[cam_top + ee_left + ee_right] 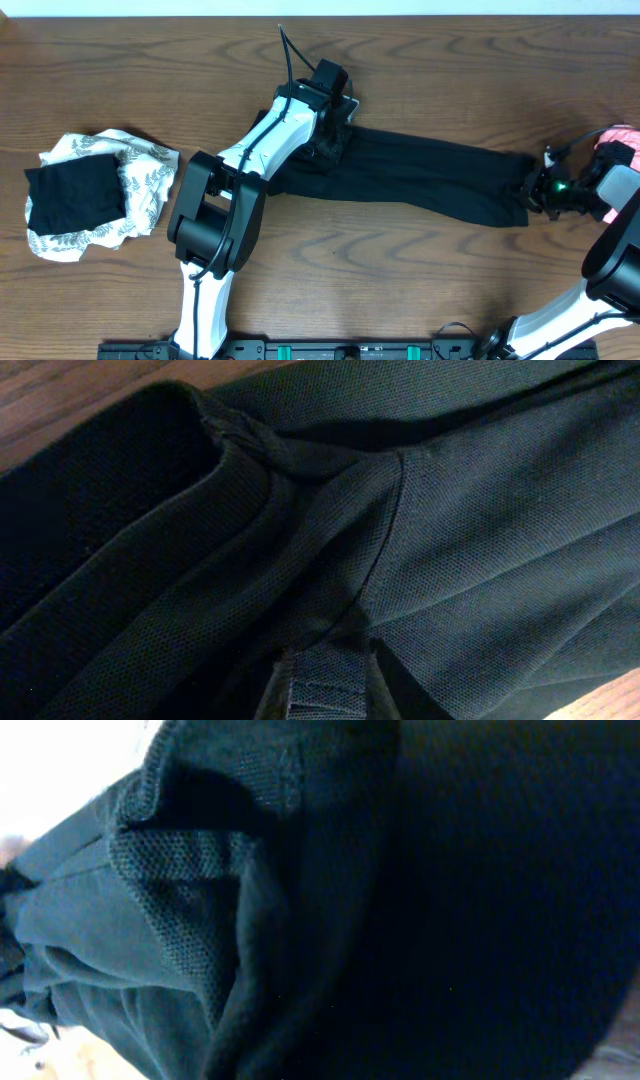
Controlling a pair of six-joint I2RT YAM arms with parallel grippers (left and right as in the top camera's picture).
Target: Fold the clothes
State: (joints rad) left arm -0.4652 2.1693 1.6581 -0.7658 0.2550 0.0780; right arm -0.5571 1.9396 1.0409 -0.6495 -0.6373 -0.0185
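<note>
On the brown wooden desk, keep the large black knit shirt taut between left pincer and right pincer, the left part open, the right apparently clamped tight on one end, fingers buried in cloth; raise evenly, carry one end over, avoid twisting or dragging

White arms with black joints, black cables.

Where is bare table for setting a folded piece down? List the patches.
Largest: near side of the table, between shirt, left arm and right arm. Also the far strip behind the shirt. Crowded: left by the leaf-print pile, right by the pink piece.
</note>
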